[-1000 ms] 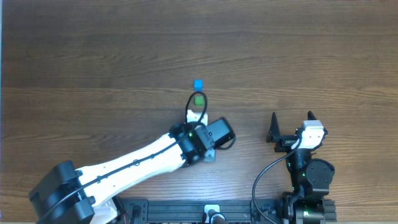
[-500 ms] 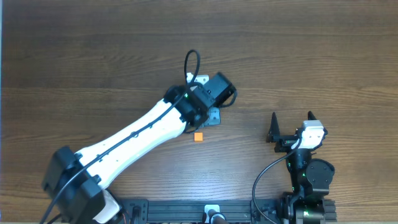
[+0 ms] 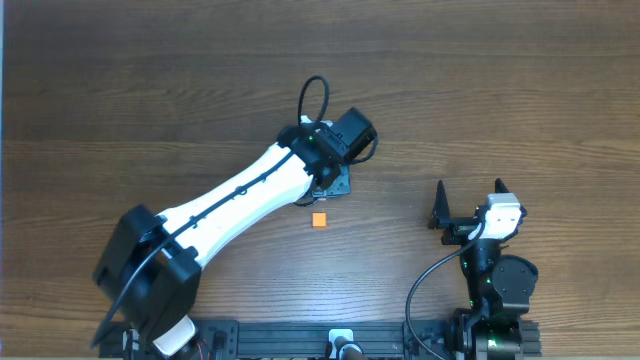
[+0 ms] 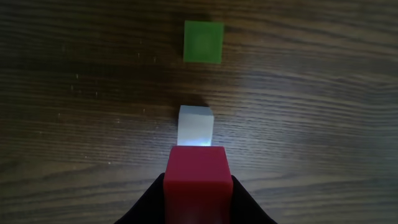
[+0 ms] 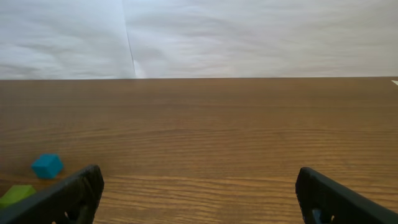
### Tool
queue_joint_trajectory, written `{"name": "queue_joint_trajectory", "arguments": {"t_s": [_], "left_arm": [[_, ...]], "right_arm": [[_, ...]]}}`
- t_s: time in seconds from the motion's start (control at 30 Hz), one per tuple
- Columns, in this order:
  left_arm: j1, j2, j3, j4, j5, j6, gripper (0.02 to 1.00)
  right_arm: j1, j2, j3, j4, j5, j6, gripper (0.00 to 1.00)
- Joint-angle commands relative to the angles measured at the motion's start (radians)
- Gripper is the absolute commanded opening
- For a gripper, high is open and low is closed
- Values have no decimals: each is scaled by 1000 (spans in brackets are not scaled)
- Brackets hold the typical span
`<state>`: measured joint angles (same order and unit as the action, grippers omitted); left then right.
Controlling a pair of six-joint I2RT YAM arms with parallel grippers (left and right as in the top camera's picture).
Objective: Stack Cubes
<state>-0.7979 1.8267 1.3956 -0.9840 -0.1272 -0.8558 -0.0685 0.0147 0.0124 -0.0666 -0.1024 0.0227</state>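
Note:
My left gripper (image 4: 198, 194) is shut on a red cube (image 4: 198, 173), held above the wooden table. Just beyond the red cube, on the table, sits a pale, brightly lit cube (image 4: 196, 126), and farther on lies a green cube (image 4: 203, 42). In the top view the left arm's wrist (image 3: 336, 143) covers those cubes. An orange cube (image 3: 319, 221) lies alone nearer the front. My right gripper (image 3: 468, 190) stands open and empty at the right. Its wrist view has a blue cube (image 5: 47, 165) and the green cube (image 5: 15, 194) far off to one side.
The wooden table (image 3: 150, 90) is bare apart from the cubes. A white wall (image 5: 249, 37) rises behind its far edge. The left arm's cable loop (image 3: 313, 95) sticks up from the wrist.
The left arm has swung away from the front edge, up the table, uncovering the orange cube and now covering the blue and green cubes in the top view. The right arm has not moved.

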Motion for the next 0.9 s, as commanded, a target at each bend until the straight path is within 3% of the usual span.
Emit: {"name": "queue_joint_trajectory", "arguments": {"t_s": [0.03, 0.9], "left_arm": [[3, 25, 20, -1, 7, 12, 42], [20, 98, 18, 15, 33, 15, 42]], "right_arm": [[5, -9, -7, -1, 6, -2, 993], [5, -9, -7, -1, 6, -2, 991]]}}
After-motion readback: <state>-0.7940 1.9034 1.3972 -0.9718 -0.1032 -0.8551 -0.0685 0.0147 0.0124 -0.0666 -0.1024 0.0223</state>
